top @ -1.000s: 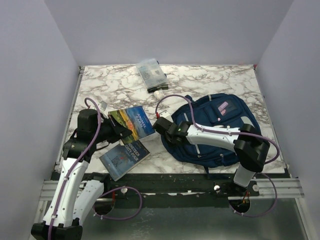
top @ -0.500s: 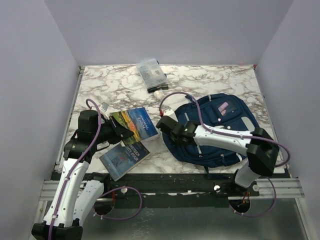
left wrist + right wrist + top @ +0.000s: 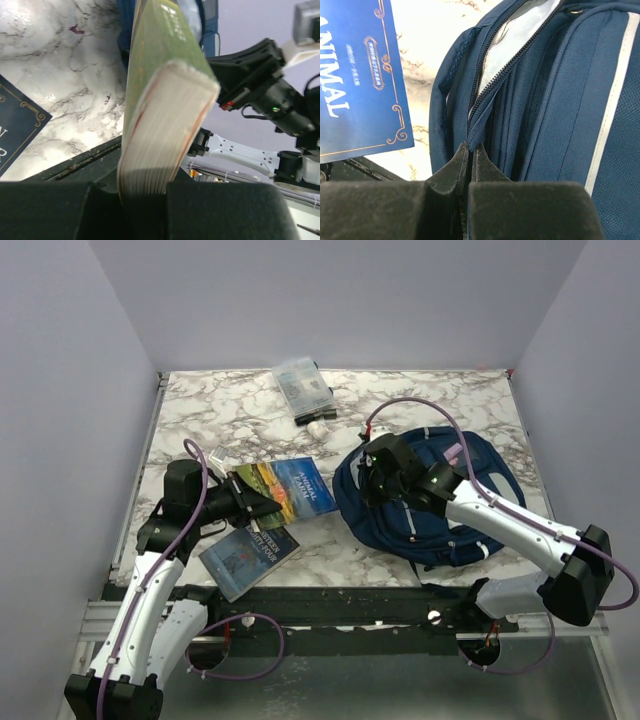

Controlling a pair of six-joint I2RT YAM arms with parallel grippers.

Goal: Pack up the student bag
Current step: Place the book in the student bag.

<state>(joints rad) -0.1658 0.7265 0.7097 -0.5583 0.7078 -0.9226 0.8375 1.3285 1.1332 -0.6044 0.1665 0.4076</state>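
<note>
The navy student bag (image 3: 440, 515) lies at the right of the table, its main zipper open; pale lining shows in the right wrist view (image 3: 520, 30). My right gripper (image 3: 376, 478) is shut on the fabric edge of the bag's opening (image 3: 472, 131), its tips (image 3: 471, 150) pinching it and holding it raised. My left gripper (image 3: 258, 508) is shut on a blue book (image 3: 292, 487) and holds it tilted just left of the bag. In the left wrist view the book (image 3: 160, 105) stands edge-on between the fingers. Its cover (image 3: 355, 75) shows in the right wrist view.
A second dark blue book (image 3: 248, 552) lies at the table's near edge below the left gripper. A clear plastic pouch (image 3: 303, 388) and a small white object (image 3: 318, 426) lie at the back centre.
My right gripper moved up and to the right, pulling the bag's opening edge with it. My left gripper moved the blue book right, closer to the bag.
</note>
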